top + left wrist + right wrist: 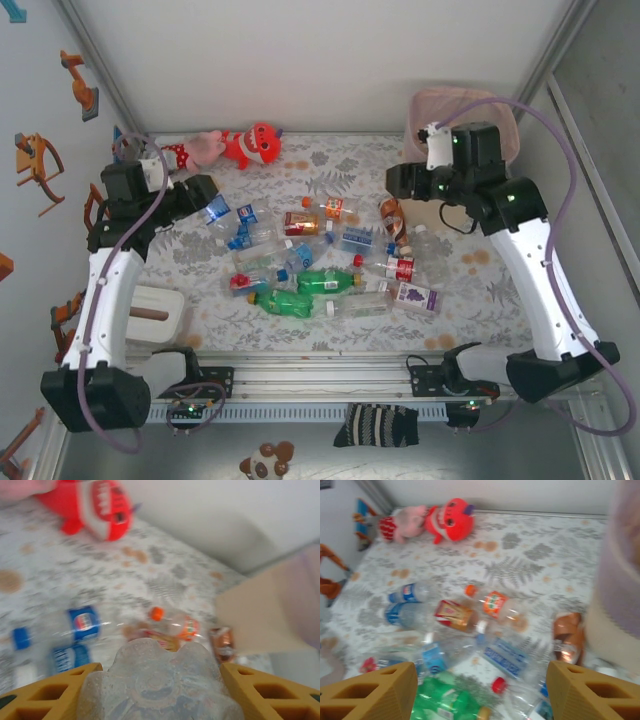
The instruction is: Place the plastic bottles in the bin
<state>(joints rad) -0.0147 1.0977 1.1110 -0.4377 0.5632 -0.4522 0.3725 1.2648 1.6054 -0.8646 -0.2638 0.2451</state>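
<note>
While the left arm is loaded: the left gripper [207, 203] is clenched on a clear bottle [160, 675], whose ribbed base fills the gap between the yellow fingers [47, 692].
Step in hand: carrying one bottle toward the bin [440, 100]. The wrist picture looks down on the cloth from some height, so the bottle seems clear of the table [330, 160].
Bin position: far right corner of the table, partly behind the right arm.
Held bottle position: near the left edge, toward the far side, well apart from the bin.
Right gripper [481, 664]: released, fingers spread, nothing between them. It hovers over the right part of the table, close to the bin.
Left to do: most of the job. The loose bottles [320, 255] lie scattered across the middle of the table, two green ones [325, 282] toward the near edge.
Next move: a long crossing from left edge to far right corner, high enough to clear the rim, then release over the opening. The right arm stands in that path and probably has to give way.
Left wrist view alone: the grip itself, bottle base squeezed between both fingers, and the bin as a blurred beige wall ahead.
Right wrist view alone: the empty gap, and a brown bottle [567, 637] lying just beside the bin wall.
Top view alone: both arms together, and the plush toys [235, 147] along the far edge.
</note>
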